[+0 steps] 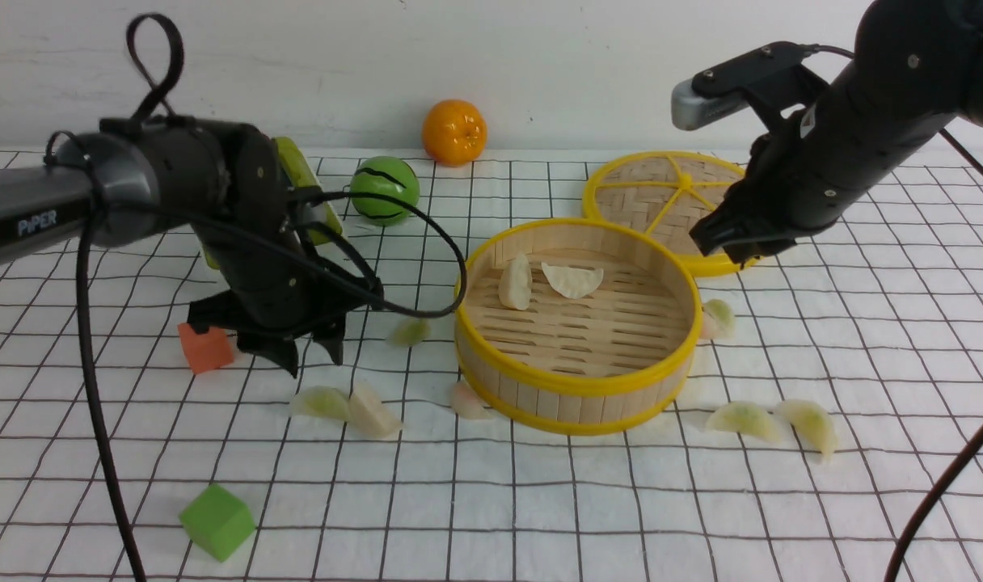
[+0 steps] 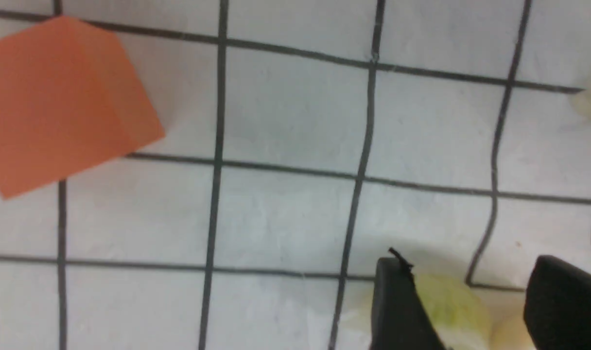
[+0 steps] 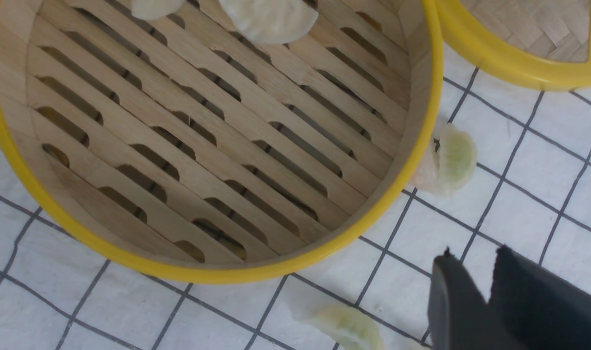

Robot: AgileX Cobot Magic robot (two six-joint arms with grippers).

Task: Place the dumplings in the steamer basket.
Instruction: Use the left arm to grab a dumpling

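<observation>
Two dumplings (image 1: 572, 279) lie at 12 o'clock in the basket (image 1: 576, 385), the rest around it, 3 through 9 o'clock. The left gripper (image 1: 314, 361), fingers apart, hangs over a green dumpling (image 2: 451, 311) at 8 o'clock. The right gripper (image 1: 722, 242), fingers barely apart and empty, hovers at 2 o'clock.

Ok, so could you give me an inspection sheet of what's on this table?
Surface: white cloth with black grid.
Job's things: basket holds two dumplings; eight more lie on the cloth around it.
Clutter: lid, orange cube, green cube, green ball, orange fruit.
Grippers: left gripper open over a greenish dumpling; right gripper slightly open, empty, beside the basket.
Cables: black cable loops close to the basket's rim.
Surroundings: white wall; nothing else seen.
</observation>
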